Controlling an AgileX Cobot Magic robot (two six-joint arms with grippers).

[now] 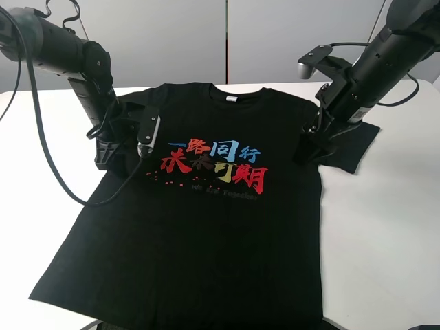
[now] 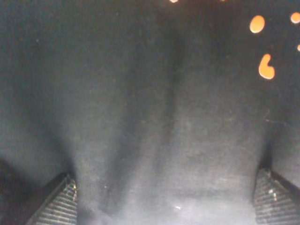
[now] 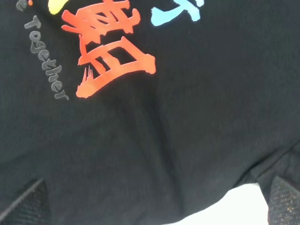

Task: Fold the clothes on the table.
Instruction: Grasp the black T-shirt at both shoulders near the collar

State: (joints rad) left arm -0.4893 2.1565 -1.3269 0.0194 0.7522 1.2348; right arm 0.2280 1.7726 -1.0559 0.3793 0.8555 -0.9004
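The black T-shirt lies flat and face up on the white table, neck label at the far side and coloured print across the chest. My left gripper is down on the shirt's left sleeve area. In the left wrist view it is open, its fingers wide apart with black cloth between them. My right gripper is held above the shirt's right armpit, beside the spread right sleeve. In the right wrist view it is open over the shirt's edge, with bare table showing.
A black cable hangs from the left arm and crosses the shirt's left side. The shirt's hem reaches the table's front edge. Bare white tabletop lies to the right and far left. A grey wall stands behind.
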